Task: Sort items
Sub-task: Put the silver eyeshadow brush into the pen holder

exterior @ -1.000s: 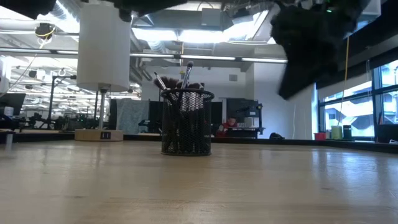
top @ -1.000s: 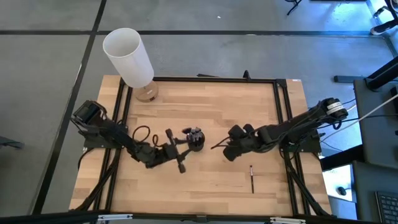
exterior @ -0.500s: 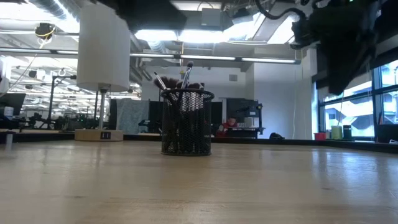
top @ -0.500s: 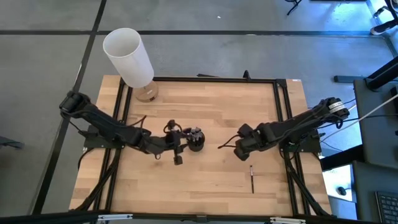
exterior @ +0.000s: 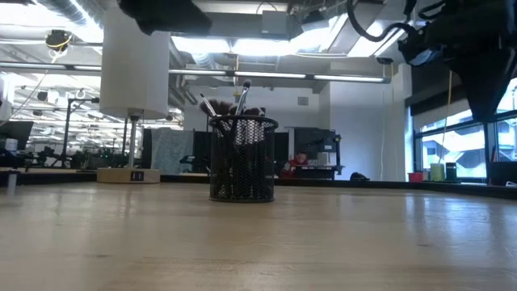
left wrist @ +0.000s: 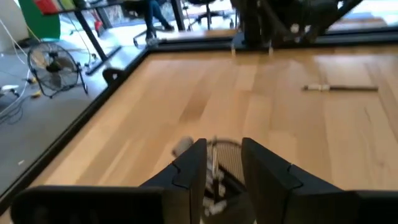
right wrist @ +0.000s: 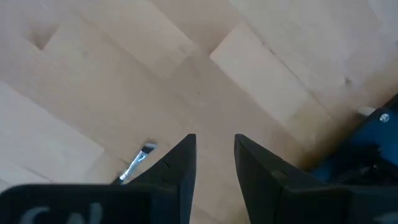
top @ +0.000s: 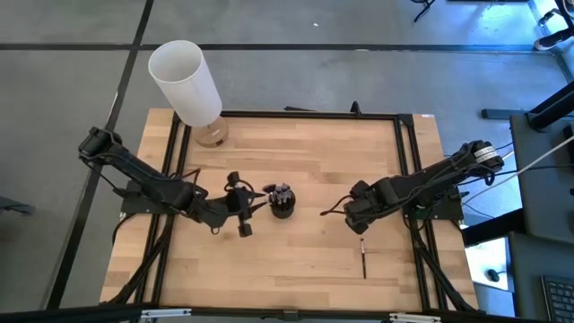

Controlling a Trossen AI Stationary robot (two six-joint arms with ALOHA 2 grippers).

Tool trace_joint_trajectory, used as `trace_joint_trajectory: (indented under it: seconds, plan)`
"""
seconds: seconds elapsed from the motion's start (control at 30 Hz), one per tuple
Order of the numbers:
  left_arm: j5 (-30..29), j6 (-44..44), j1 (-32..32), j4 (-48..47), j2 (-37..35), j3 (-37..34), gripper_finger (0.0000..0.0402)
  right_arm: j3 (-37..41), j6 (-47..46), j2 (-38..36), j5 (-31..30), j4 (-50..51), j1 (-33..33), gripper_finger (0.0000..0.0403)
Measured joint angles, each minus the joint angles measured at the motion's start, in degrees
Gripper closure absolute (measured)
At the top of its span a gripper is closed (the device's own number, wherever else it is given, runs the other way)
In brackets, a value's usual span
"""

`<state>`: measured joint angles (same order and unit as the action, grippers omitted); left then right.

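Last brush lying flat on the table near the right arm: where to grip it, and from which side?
Grip the loose brush on its dark handle, probably near mid-length, coming straight down from above. It lies flat on the table, thin and apart from everything else, so the fingers should straddle it across its width. The right gripper hovers nearby with jaws apart; the mesh cup sits well away.

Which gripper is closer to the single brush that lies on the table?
Right. The right gripper hovers just beside the lone brush, while the left gripper is across the table, next to the black cup.
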<state>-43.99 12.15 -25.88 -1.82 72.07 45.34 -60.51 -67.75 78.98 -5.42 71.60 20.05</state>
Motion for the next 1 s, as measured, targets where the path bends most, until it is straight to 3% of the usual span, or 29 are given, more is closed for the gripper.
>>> trace_joint_trajectory:
  seconds: [0.27, 0.43, 0.6, 1.0]
  plan:
    - [-1.33, 3.28, 0.12, -6.04, -0.15, 0.0, 0.0306, 1.85, -6.92, 0.0, -0.46, -0.68, 1.31, 0.0255]
    - [-1.37, 4.3, 0.46, -7.33, -0.15, 0.0, 0.0306, 9.99, -20.93, 0.03, 4.39, -16.99, 7.05, 0.0241]
    - [-1.35, 4.74, 0.47, -7.7, -0.15, 0.0, 0.0306, 16.03, -28.96, 0.07, 3.71, -27.23, 10.85, 0.024]
    - [-1.13, 6.31, -0.03, -7.4, -0.15, 0.0, 0.0306, 17.5, -30.66, 8.84, 4.47, -33.82, 12.83, 0.024]
